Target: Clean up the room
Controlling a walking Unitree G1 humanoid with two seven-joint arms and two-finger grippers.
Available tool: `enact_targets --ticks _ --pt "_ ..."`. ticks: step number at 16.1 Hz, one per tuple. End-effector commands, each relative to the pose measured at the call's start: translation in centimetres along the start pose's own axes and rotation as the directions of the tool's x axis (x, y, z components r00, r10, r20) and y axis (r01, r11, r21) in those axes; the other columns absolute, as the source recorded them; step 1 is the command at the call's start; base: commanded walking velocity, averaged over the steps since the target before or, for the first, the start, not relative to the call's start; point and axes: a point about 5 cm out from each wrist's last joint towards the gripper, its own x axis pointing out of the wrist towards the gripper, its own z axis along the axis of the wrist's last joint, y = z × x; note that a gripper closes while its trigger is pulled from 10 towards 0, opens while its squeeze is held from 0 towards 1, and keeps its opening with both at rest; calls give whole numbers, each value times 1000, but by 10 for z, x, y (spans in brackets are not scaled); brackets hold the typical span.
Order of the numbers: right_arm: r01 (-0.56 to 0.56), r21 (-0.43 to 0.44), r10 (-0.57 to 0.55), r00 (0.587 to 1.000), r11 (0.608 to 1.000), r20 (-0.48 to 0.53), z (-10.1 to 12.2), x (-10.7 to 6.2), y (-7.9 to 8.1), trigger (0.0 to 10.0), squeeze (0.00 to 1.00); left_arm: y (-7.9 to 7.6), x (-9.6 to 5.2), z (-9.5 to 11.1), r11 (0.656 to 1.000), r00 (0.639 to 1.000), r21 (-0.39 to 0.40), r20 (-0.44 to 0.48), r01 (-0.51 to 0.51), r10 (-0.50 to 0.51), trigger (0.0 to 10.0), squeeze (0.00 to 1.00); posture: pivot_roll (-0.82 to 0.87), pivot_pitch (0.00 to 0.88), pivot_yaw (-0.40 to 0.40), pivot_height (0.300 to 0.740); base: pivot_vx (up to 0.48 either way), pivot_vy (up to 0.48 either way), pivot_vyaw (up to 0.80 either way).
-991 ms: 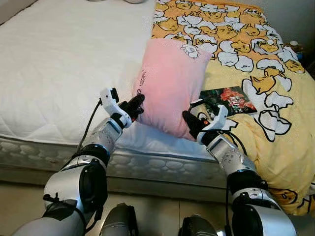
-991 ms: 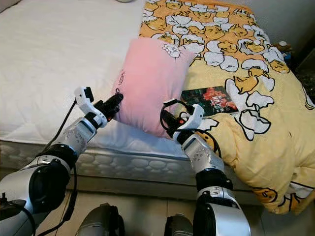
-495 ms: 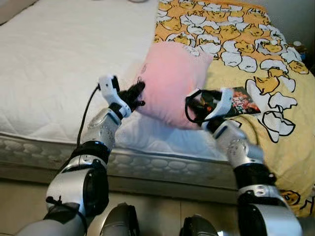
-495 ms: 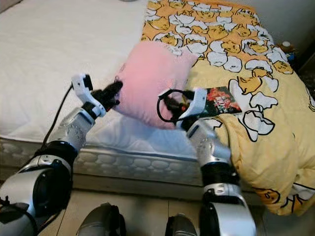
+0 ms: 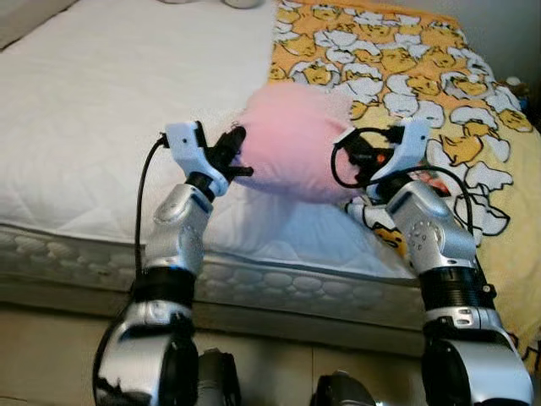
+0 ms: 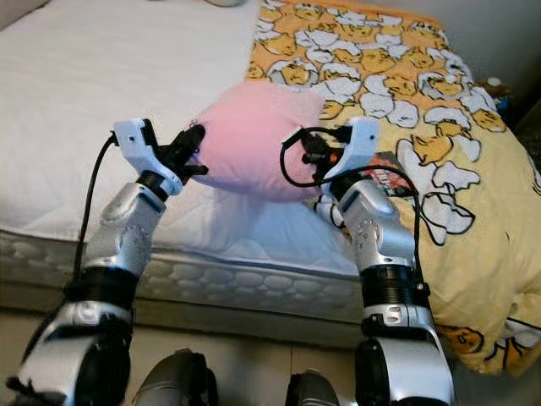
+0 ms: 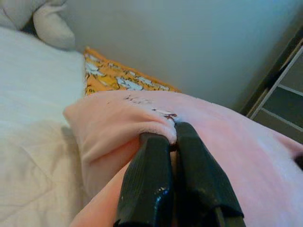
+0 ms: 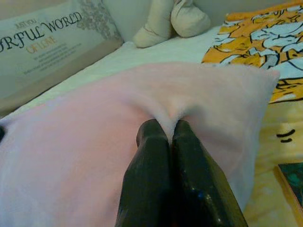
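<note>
A soft pink pillow hangs lifted above the white mattress, held from both sides. My left gripper is shut on the pillow's left edge, pinching a fold of fabric between its fingers. My right gripper is shut on the pillow's right side, with pink cloth nipped between its fingers. Both pairs of fingers stay visible in the eye views.
A yellow duck-print blanket covers the bed's right half, and a colourful book lies on it behind my right wrist. A lettered cushion and a cream plush toy sit at the bed's head. The mattress edge is close in front.
Both arms have risen and carried the pillow up off the bed. It was lying against the blanket a second ago and now hangs bunched between the grippers.
</note>
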Motion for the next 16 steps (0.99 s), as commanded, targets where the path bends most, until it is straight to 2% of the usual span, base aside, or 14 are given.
enact_targets --ticks 1,4,6,8,9,12,16 --pt "50 -14 -50 998 999 24 6 -2 -9 0 0 -2 -3 3 999 1000 46 8 -9 9 0 0 20 0 -54 686 0 0 638" --pt "61 -6 -61 998 998 -7 -8 -3 -6 0 0 -8 -9 -4 995 999 95 -36 -14 17 0 0 17 0 -50 686 0 0 627" --pt "70 -10 -71 997 997 -35 -15 -3 -5 0 0 -8 -9 -4 993 999 115 -46 -13 19 0 0 12 0 -45 686 0 0 0" --pt "87 -31 -89 994 996 -64 -27 -8 -4 0 0 -7 -7 -3 986 998 166 -61 12 -2 0 0 4 0 -41 686 0 0 0" --pt "85 -91 -92 993 992 -78 -31 -10 -4 0 0 -7 -6 -2 980 997 195 -70 26 -13 0 0 1 0 -38 686 0 0 0" --pt "119 -96 -123 992 988 -32 -33 -14 -3 0 0 -6 -7 -4 978 996 203 -90 38 -20 0 0 -8 0 -32 700 0 0 0" --pt "137 -108 -140 990 985 -25 -37 -16 -3 0 0 -5 -9 -8 974 993 221 -113 53 -29 0 0 -7 0 -30 734 0 0 0"
